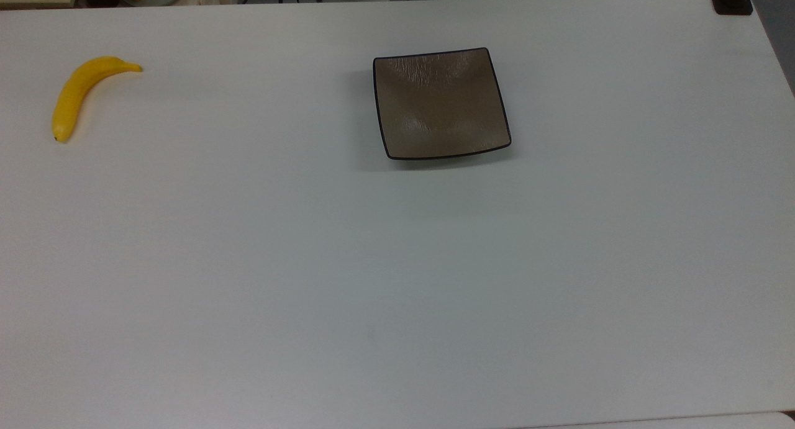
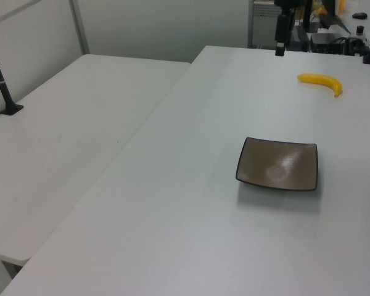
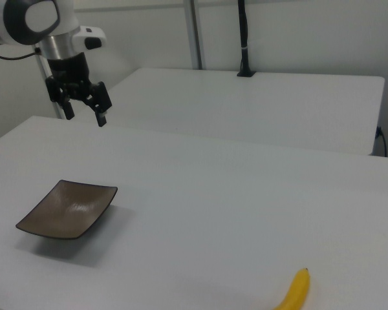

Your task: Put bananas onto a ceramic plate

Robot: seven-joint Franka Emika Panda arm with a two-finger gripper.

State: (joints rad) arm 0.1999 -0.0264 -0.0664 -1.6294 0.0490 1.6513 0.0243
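The bananas (image 1: 77, 94), in fact a single smooth, bright yellow curved fruit with a tapered stem and a small dark tip, lie flat on the white tabletop (image 1: 397, 280) near the top view's left edge, stem toward the top view's upper right and dark tip toward its lower left. In the left view the fruit (image 2: 321, 82) rests far back on the tabletop (image 2: 191, 203), and in the right view its tip end (image 3: 295, 292) shows at the bottom edge. The square brownish-taupe glazed ceramic plate (image 1: 441, 103), with a thin dark rim, rounded corners and upturned edges, sits well apart from the fruit, toward the top view's upper middle, and holds nothing. It appears in the left view (image 2: 277, 164) at the centre right and in the right view (image 3: 67, 209) at the lower left. The black two-finger tool (image 3: 84, 106) on the white arm hangs above the tabletop (image 3: 200, 194) beyond the plate in the right view, its fingers (image 3: 101, 110) spread apart and holding nothing, well clear of both plate and fruit.
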